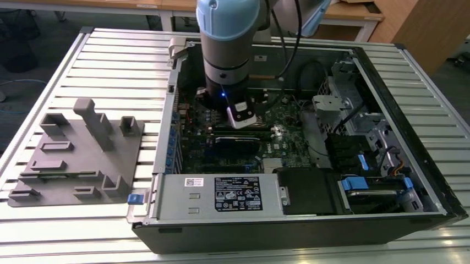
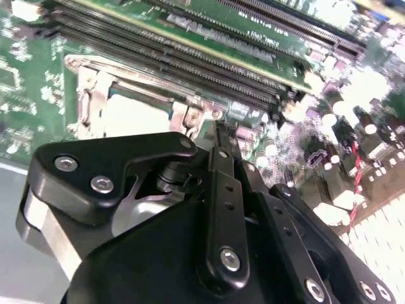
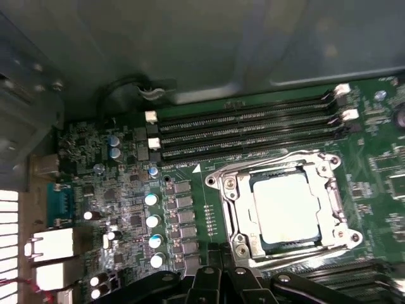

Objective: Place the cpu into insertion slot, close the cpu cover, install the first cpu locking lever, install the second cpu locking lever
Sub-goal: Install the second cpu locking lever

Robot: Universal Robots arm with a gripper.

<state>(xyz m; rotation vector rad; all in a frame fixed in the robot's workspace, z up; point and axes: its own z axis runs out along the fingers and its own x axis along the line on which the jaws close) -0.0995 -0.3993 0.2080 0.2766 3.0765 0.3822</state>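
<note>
The cpu (image 3: 286, 208) has a dull silver-grey top, pale under the light; the cover (image 3: 336, 201) around it is bright silver; the board (image 3: 190, 196) is green, speckled with tiny silver parts and white-topped capacitors (image 3: 152, 220); the memory slots (image 3: 247, 130) are long black stripes with white end clips; the gripper (image 2: 218, 136) is black with silver screws; in the exterior view the arm (image 1: 229, 33) is pale blue over grey; the table (image 1: 110, 60) is ribbed silver; the fixture (image 1: 77, 154) at that view's left is plain grey; the case (image 1: 294, 231) is black with blue tabs.
</note>
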